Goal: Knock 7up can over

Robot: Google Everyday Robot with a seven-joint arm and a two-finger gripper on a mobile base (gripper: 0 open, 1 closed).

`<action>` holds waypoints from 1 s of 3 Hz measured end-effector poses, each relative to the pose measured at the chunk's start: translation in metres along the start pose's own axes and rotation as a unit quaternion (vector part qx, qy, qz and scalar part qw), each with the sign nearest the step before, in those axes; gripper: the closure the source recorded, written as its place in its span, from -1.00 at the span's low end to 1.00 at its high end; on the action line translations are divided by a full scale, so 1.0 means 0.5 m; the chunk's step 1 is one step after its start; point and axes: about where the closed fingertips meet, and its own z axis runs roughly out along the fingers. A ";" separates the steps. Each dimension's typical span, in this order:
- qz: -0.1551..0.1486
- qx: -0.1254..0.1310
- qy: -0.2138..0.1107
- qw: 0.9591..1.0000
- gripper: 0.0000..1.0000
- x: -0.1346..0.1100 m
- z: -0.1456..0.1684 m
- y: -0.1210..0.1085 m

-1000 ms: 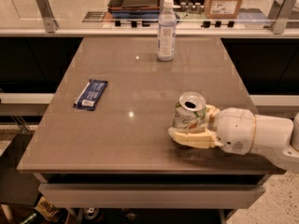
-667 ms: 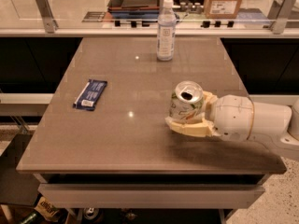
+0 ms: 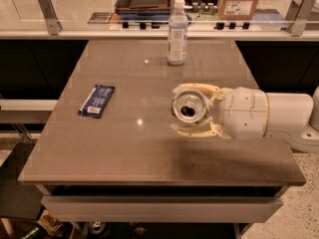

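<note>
The 7up can (image 3: 190, 109) is tipped on its side over the right middle of the table (image 3: 129, 153). Its silver top with the open mouth faces toward the camera. My gripper (image 3: 193, 109) reaches in from the right. Its cream fingers (image 3: 198, 88) lie one above and one below the can and close on its body. The white wrist (image 3: 246, 113) sits to the right of the can.
A clear plastic bottle with a white cap (image 3: 177, 32) stands at the far edge of the table. A dark blue snack packet (image 3: 96, 100) lies flat at the left. A glass-railed counter with a tray and a cardboard box (image 3: 237, 0) runs behind the table.
The can stood upright between the fingers, then leaned over. It is now held tipped with its top facing the camera. The gripper has turned and shifted slightly left and away with it.
</note>
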 end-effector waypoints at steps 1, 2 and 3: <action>-0.090 -0.058 0.018 0.994 1.00 -0.004 0.009 0.012; -0.151 -0.154 0.031 0.976 1.00 0.029 0.014 0.045; -0.164 -0.185 0.039 0.968 1.00 0.043 0.017 0.067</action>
